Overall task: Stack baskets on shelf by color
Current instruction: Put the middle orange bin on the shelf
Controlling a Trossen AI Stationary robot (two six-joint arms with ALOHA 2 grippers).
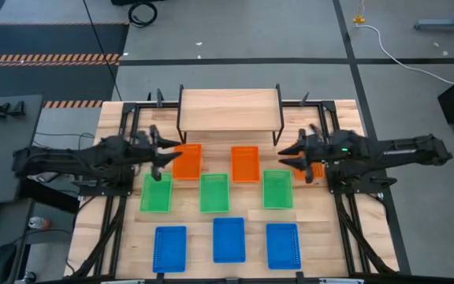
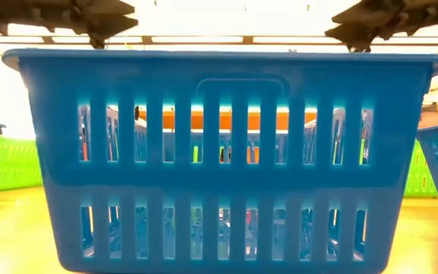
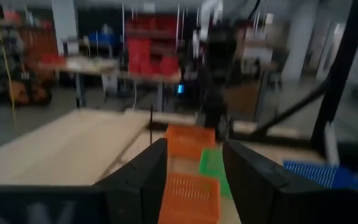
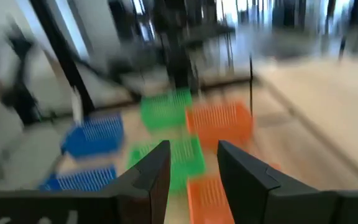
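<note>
The left gripper (image 1: 158, 150) has its two dark fingers (image 3: 143, 180) spread apart, and nothing is between them. It hangs just over the left edge of an orange basket (image 1: 187, 161). In the left wrist view the middle orange basket (image 3: 191, 198) shows in the gap between the fingers. The left arm (image 1: 77, 158) reaches in from the left side of the table (image 1: 321, 217).

The right gripper (image 1: 292, 151) has its fingers (image 4: 151, 174) spread apart too, and they hold nothing. It hangs over a third orange basket (image 1: 303, 170), which mostly hides under it near the right side of the table. The right arm (image 1: 388, 151) reaches in from the right side.

The shelf (image 1: 228, 110) stands at the back edge of the table, in the middle. Nothing sits on its top.

The baskets sit on the table in three rows. Nearest the shelf is the orange row; its middle orange basket (image 1: 244, 163) sits between the two grippers. Next come three green baskets: the left one (image 1: 157, 192), the middle one (image 1: 213, 193) and the right one (image 1: 277, 189). At the front edge are three blue baskets: the left one (image 1: 169, 248), the middle one (image 1: 228, 239) and the right one (image 1: 283, 245). In the low view the middle blue basket (image 2: 223, 160) fills most of the picture.
</note>
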